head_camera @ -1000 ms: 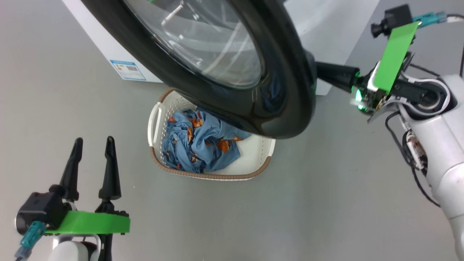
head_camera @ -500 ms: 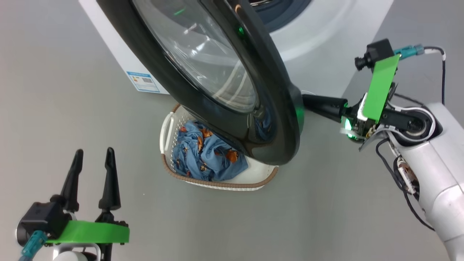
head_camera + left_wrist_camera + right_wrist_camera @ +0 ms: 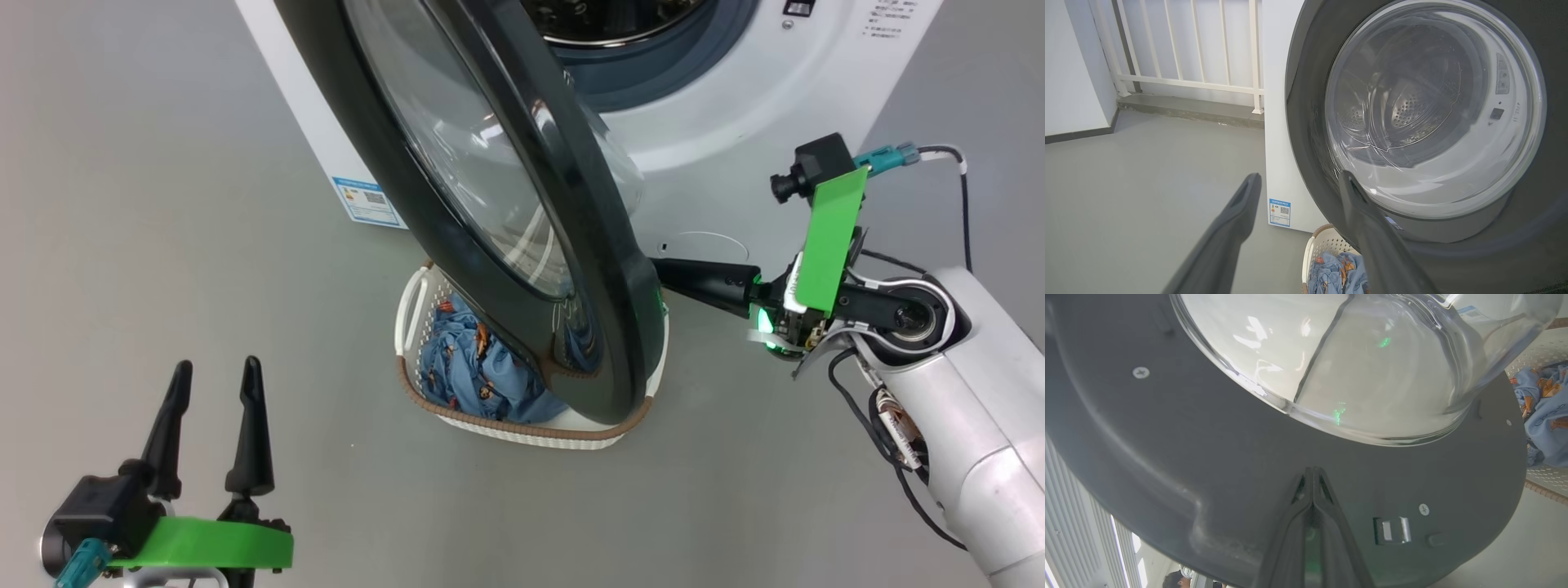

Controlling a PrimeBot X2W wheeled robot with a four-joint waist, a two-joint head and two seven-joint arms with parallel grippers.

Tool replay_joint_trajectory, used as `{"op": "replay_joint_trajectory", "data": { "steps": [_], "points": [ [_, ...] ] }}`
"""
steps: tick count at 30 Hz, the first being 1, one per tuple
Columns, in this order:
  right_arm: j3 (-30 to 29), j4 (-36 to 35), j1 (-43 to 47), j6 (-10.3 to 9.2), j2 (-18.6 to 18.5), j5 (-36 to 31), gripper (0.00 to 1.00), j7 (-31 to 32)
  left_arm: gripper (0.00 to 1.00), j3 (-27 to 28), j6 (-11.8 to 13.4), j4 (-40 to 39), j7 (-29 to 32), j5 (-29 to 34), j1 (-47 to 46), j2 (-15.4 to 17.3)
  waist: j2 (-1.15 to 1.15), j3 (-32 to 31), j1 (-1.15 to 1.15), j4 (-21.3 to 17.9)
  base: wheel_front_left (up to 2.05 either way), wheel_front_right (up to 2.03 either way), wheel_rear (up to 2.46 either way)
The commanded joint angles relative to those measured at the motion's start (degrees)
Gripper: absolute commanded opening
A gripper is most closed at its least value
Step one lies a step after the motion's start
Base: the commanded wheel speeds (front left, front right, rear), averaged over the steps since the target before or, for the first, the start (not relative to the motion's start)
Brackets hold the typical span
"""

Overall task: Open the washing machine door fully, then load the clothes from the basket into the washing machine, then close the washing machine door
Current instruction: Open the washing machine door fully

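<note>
The washing machine door (image 3: 490, 204) stands partly open, swung out from the washing machine (image 3: 735, 122) on its left hinge. Its free edge points toward the robot, and its lower rim hangs over the basket (image 3: 522, 429). In the right wrist view the door's dark inner ring (image 3: 1208, 437) runs under the bulging glass, with a metal latch (image 3: 1392, 531) set near the rim.

The right pincer (image 3: 660, 269) is clenched with nothing between its fingers. Its tips (image 3: 1312, 469) meet that inner ring just beside the latch, behind the door's free edge. Past the door, the steel drum (image 3: 604, 20) and the grey-blue gasket (image 3: 653, 69) are exposed, and the round white cap (image 3: 710, 245) lies low on the front, just above the right pincer's fingers.

The basket sits on the floor (image 3: 163, 245) close against the machine's front. The door's rim hides its far right part; its brown edge and left handle are clear. The clothes (image 3: 473, 376) lie bunched inside, blue with orange figures, half under the door.

The blue sticker (image 3: 367, 200) marks the machine's lower left corner. Left of the basket the grey floor is open, and bare floor also lies between the basket and the right arm. The left pincer (image 3: 217, 367) hangs released and empty, well apart from the basket, at the lower left. In its wrist view a white railing (image 3: 1208, 61) closes off the floor's far edge.
</note>
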Motion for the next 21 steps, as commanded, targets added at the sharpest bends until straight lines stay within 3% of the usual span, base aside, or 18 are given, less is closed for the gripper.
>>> {"op": "replay_joint_trajectory", "data": {
  "steps": [1,21],
  "points": [
    [0.81,-1.83,1.13,0.17,1.36,1.09,0.0,0.31,1.0,1.98,-0.19,-1.4,-0.46,0.16,-0.18,1.11,0.0,-0.32,0.0,0.42,0.0,0.0,0.0],
    [2.72,-2.23,3.43,0.17,3.06,2.6,0.0,0.76,1.0,1.82,-0.19,-1.27,-0.46,0.37,1.28,1.0,0.0,-2.18,0.0,3.39,0.0,0.0,0.0]
  ]
}}
